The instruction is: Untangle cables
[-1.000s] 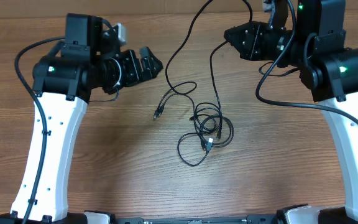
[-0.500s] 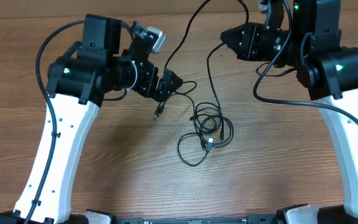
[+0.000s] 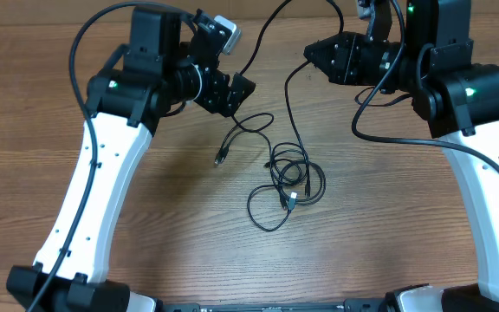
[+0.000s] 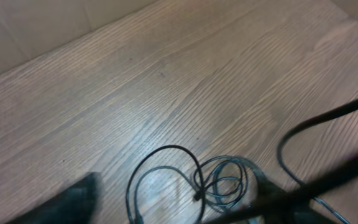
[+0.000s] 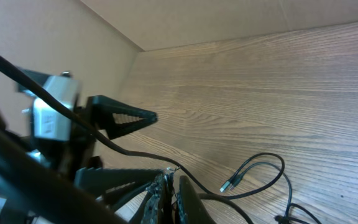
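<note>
Thin black cables lie tangled in a loose coil (image 3: 291,178) on the wooden table; the coil also shows in the left wrist view (image 4: 222,183). One cable loops from my right gripper down to a plug end (image 3: 220,157), which also shows in the right wrist view (image 5: 229,185). My left gripper (image 3: 243,89) is open, its fingers (image 5: 123,118) either side of this cable above the table. In the left wrist view the left gripper (image 4: 173,208) is blurred. My right gripper (image 3: 310,50) is shut on the same cable (image 3: 298,104), which leads on to the coil. The right wrist view shows the right gripper (image 5: 169,186) pinching it.
A plain wall (image 4: 36,31) stands along the table's far edge. Both arms' own thick black cables (image 3: 379,130) hang beside them. Bare wood (image 3: 145,225) lies in front of the coil.
My left arm swung right to the cable, then drew back toward the far edge, its open fingers now around the cable higher up. The right arm and the coil hardly moved.
</note>
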